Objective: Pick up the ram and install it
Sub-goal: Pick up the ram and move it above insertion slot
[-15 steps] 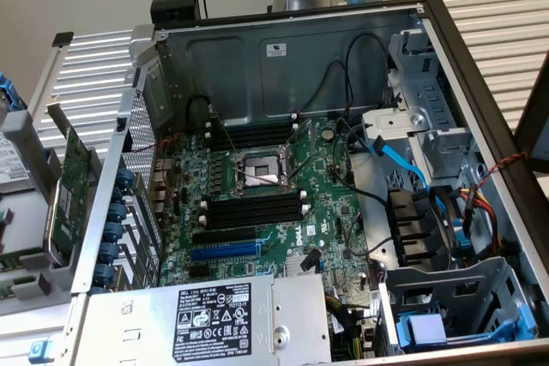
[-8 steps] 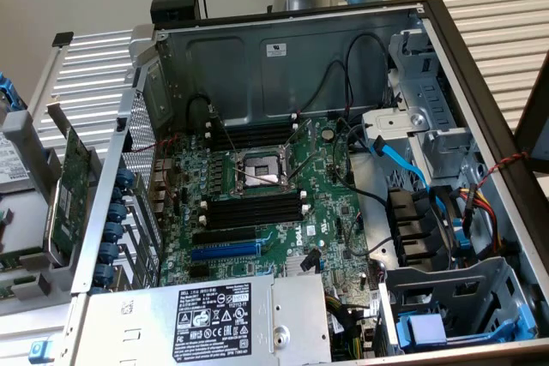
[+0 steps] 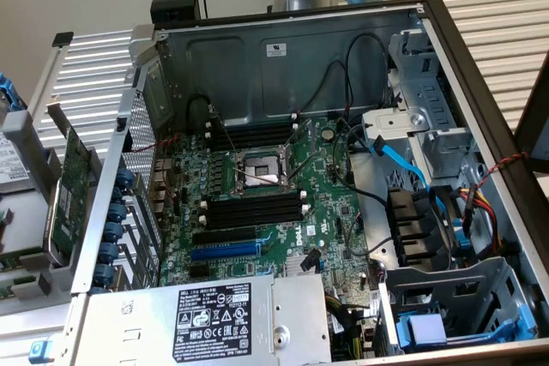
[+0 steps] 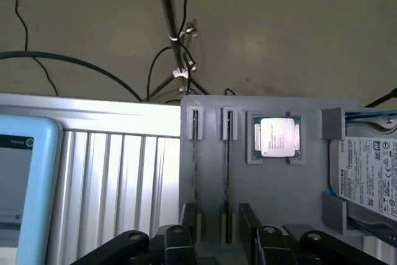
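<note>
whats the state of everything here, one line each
computer case: side open, motherboard exposed
memory slots: empty
ram: on edge in a slot of the grey holder, not gripped
processor chip: seated in its holder pocket
hard drive: lying label up
tool: open, holding nothing

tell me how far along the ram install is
Nothing looks done: the black memory slots on the motherboard look empty. In hand: nothing; the open claw hovers over the gray holder, where two thin sticks, apparently ram, stand on edge. Left: both the pickup and the seating in a slot.
</note>
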{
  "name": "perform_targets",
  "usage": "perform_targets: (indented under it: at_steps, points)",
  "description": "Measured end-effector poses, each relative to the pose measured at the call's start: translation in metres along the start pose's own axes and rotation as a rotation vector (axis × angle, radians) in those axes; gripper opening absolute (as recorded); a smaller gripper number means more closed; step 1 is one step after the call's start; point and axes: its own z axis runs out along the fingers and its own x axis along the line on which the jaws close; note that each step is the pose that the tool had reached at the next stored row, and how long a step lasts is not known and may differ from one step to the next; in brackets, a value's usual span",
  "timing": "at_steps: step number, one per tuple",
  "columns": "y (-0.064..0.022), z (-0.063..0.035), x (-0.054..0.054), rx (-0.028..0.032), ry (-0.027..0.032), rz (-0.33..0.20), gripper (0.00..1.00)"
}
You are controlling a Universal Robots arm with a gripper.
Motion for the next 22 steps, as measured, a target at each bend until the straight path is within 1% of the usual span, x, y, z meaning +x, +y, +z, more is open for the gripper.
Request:
perform_targets:
  at_steps: [2,4,5,8,9,11,13,14,22]
  points:
    - [-0.0002,0.003,0.0,0.0034,0.0006,0.0,0.41]
    - [0.0001,0.0047,0.0,0.0106,0.004,0.0,0.41]
    - [0.0003,0.0055,0.0,0.0139,0.0065,0.0,0.41]
    - [0.0019,0.0073,0.0,0.0215,0.017,0.0,0.41]
    - [0.0023,0.0081,0.0,0.0259,0.0189,0.0,0.41]
    - [0.0033,0.0104,0.0,0.0337,0.0197,0.0,0.41]
    - [0.0047,0.0133,0.0,0.0383,0.0201,0.0,0.41]
    - [0.0052,0.0153,0.0,0.0394,0.0199,0.0,0.41]
    - [0.0043,0.0297,0.002,0.0394,0.0201,0.0,0.41]
